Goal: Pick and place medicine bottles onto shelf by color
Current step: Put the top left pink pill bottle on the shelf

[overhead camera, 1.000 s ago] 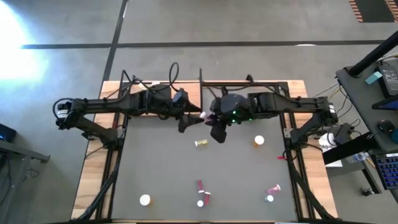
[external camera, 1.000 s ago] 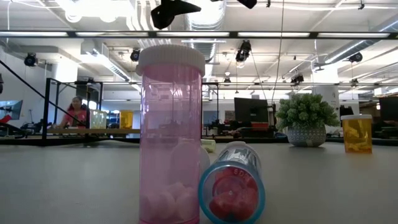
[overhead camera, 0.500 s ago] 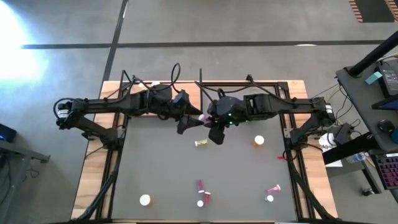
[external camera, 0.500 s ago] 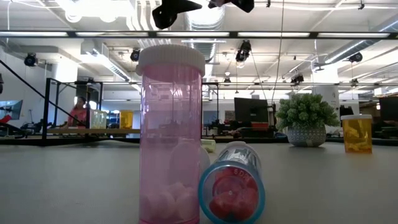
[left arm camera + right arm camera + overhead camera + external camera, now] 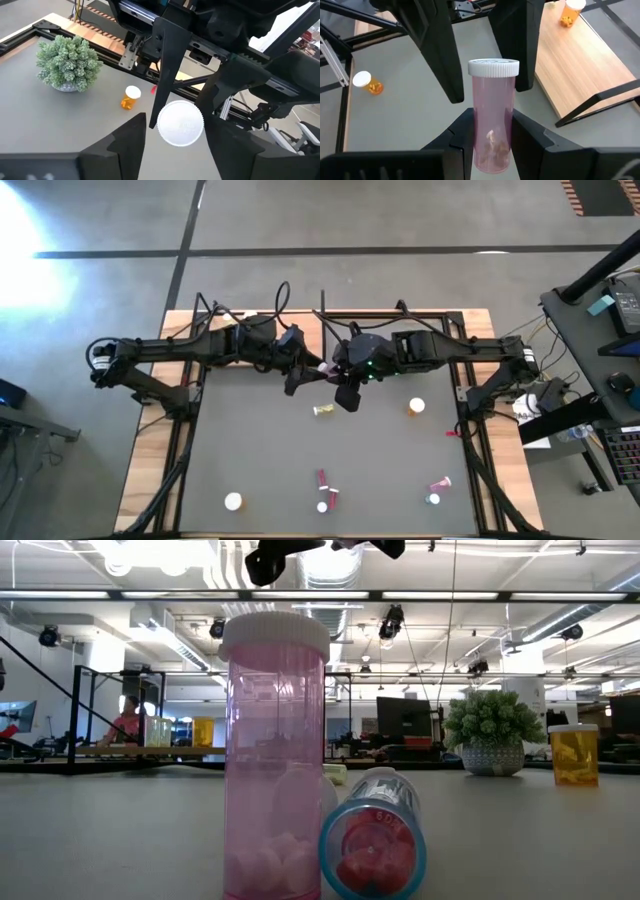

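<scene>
Pink medicine bottle (image 5: 493,115), white cap toward the left gripper (image 5: 177,130), held mid-air over the table's far centre. Right gripper (image 5: 492,131) clamps its lower body; the left's half-spread fingers (image 5: 436,47) flank the cap without visibly touching. Long axis runs from one gripper to the other, with the shelf (image 5: 575,60) just beyond.

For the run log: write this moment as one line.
stage: bottle handover above the mat | right gripper: shut on pink bottle | left gripper: at its white cap, grip unclear
</scene>
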You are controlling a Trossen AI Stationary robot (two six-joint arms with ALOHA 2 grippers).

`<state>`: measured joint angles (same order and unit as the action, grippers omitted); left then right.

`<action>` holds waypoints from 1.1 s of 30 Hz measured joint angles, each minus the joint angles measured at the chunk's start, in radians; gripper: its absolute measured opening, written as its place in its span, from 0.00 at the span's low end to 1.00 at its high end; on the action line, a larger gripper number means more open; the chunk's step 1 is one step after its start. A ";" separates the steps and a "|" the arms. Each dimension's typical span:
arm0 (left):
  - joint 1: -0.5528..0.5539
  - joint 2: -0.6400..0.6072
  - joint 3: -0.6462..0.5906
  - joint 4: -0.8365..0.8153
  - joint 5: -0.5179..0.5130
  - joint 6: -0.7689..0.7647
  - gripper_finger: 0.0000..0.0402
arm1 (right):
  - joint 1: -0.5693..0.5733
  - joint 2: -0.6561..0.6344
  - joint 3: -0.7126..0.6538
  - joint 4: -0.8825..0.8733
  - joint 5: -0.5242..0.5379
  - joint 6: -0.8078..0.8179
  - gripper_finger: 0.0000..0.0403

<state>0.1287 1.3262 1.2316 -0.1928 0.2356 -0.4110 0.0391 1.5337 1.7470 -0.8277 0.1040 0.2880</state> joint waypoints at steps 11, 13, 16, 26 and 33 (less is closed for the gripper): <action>0.000 0.000 0.000 0.000 0.007 0.001 0.35 | 0.000 0.007 0.000 -0.004 0.000 0.005 0.23; 0.000 0.000 0.000 0.000 0.007 0.001 0.33 | 0.000 0.007 0.000 -0.004 0.000 0.007 0.23; 0.000 0.000 0.000 -0.001 0.016 0.000 0.30 | 0.000 0.007 0.000 -0.004 0.000 0.007 0.23; 0.000 0.000 -0.001 0.000 0.021 0.000 0.26 | 0.000 0.007 0.000 -0.005 0.000 0.007 0.23; 0.000 0.000 -0.001 0.000 0.021 0.000 0.26 | 0.000 0.007 0.000 -0.005 0.000 0.008 0.28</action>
<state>0.1287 1.3262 1.2308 -0.1925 0.2570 -0.4114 0.0391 1.5410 1.7470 -0.8326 0.1036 0.2958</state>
